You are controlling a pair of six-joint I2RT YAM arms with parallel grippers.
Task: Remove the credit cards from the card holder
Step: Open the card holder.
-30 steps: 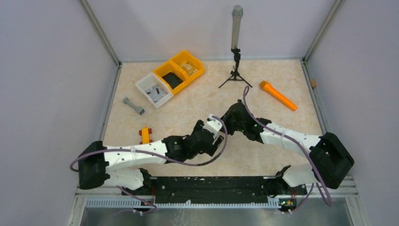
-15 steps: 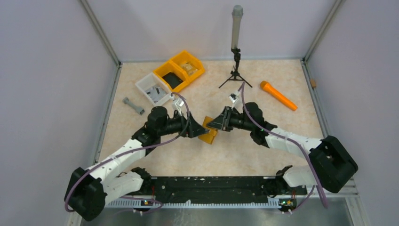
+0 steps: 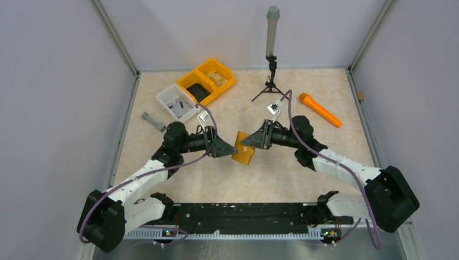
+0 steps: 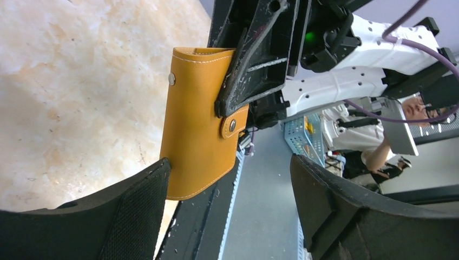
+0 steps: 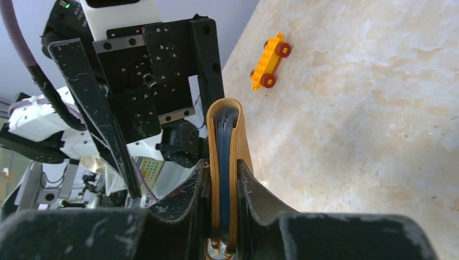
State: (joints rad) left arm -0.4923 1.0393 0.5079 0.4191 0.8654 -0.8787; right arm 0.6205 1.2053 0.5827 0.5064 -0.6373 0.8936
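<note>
Pale marbled counter (image 3: 184,162) is filling the floor of a grey-walled booth, and the card holder (image 3: 243,154) is hanging near its middle, lifted off the surface. The right tool (image 3: 248,144) is clamping the holder's upper edge from 2 o'clock. The left tool (image 3: 231,150) is sitting just beside it at 9 o'clock with its fingers spread wide.

From the left wrist, the card holder (image 4: 195,124) is showing its broad tan face with a snap tab. The right tool (image 4: 238,81) is pinching its upper right part, and the left tool (image 4: 230,179) is gaping around the lower end, with one finger (image 4: 135,211) at the bottom corner.

From the right wrist, the card holder (image 5: 236,135) is appearing edge-on in the narrowly pressed right tool (image 5: 222,173), with dark blue layers between the tan leaves; the credit cards cannot be made out. This view is also showing a yellow toy car (image 5: 269,60), which the overhead camera is not catching.

Overhead only, orange bins (image 3: 208,81) are lying at 11 o'clock from the holder.
</note>
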